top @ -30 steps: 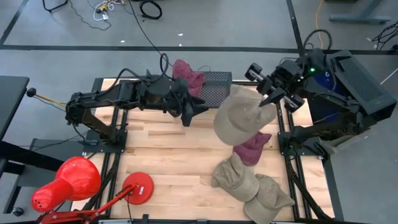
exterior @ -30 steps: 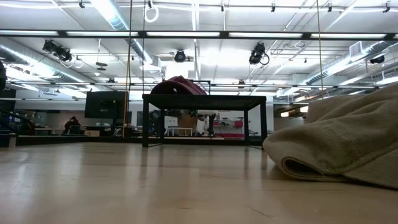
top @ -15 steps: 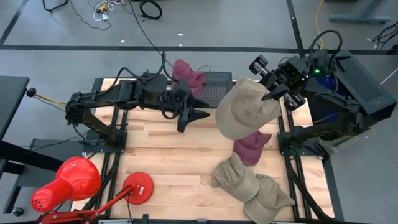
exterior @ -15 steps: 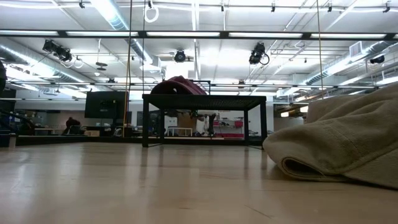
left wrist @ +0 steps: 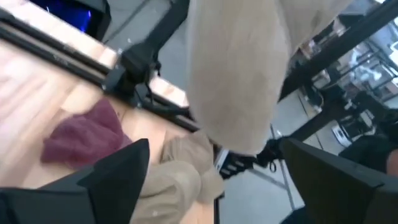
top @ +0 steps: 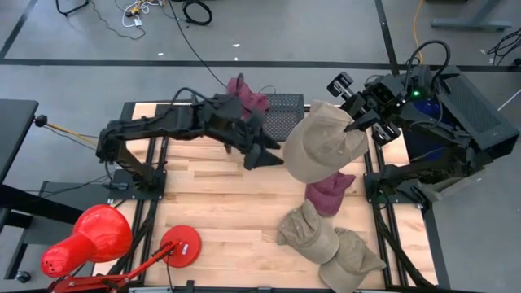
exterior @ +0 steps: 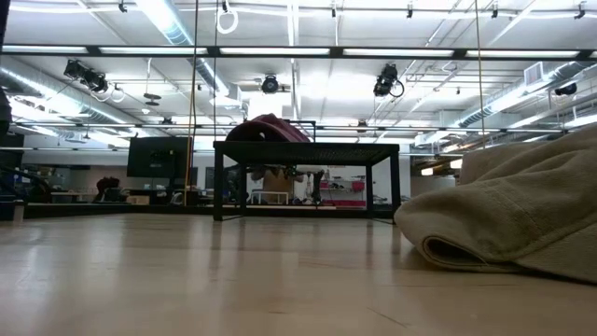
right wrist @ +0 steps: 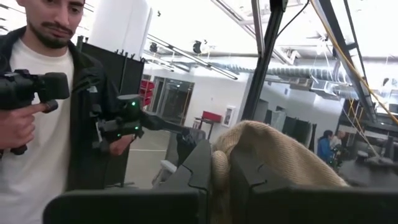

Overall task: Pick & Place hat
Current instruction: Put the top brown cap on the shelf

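Fingers of the right gripper (top: 359, 124) are clamped on a tan hat (top: 320, 146) above the bench (top: 212, 212), left gripper (top: 264, 153) fingers spread wide beside it.

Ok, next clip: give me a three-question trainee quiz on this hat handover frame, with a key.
1. True or false: the right gripper is shut on the hanging tan hat.
2. Multiple choice: the left gripper is
A) open, beside the hanging tan hat
B) shut on a maroon hat
C) resting on the red lamp
3. Fill in: on the black mesh rack at the table's far edge lies a ______ hat.

Key: 1 true; 2 A; 3 maroon.
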`<state>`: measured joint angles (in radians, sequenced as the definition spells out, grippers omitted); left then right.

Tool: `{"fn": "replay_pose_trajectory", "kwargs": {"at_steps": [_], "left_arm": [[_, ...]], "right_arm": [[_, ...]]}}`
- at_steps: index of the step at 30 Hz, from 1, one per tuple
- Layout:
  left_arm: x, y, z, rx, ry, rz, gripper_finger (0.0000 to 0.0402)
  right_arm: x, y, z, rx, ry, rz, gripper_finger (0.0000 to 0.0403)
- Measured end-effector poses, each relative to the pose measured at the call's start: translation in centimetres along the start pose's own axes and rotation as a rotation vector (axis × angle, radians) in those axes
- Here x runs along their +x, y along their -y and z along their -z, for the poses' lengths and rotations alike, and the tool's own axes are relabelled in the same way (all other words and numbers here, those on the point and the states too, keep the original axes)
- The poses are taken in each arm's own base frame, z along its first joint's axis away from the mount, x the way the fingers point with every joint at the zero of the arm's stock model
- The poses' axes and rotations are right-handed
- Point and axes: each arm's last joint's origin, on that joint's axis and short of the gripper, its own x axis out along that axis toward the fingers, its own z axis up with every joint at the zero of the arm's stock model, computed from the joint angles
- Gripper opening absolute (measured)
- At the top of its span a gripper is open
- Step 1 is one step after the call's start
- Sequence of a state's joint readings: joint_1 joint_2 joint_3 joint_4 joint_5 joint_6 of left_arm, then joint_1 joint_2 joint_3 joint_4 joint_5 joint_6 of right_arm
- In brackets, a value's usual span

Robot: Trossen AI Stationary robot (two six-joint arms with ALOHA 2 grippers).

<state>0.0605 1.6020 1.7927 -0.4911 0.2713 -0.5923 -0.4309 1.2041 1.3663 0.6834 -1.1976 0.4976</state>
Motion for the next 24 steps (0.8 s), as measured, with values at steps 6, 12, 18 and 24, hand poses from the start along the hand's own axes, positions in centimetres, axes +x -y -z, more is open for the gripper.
{"fn": "replay_pose_trajectory", "kwargs": {"at_steps": [6, 12, 18, 24], "left_arm": [[1.8, -0.3, -0.4, -0.004, 0.050, 0.062, 0.0398], [2.3, 0.0, -0.9, 0.002, 0.089, 0.142, 0.0390], [2.3, -0.1, -1.0, -0.012, 0.105, 0.123, 0.0350], [2.3, -0.2, -1.0, -0.007, 0.108, 0.118, 0.0286]], "right_arm": [[0.0, -0.1, -0.1, 0.009, -0.001, -0.009, 0.0023], [0.0, -0.1, -0.1, 0.009, -0.001, -0.009, 0.0023], [0.0, -0.1, 0.0, 0.012, -0.009, -0.024, 0.0023], [0.0, -0.1, 0.0, 0.012, -0.017, -0.038, 0.0023]]}}
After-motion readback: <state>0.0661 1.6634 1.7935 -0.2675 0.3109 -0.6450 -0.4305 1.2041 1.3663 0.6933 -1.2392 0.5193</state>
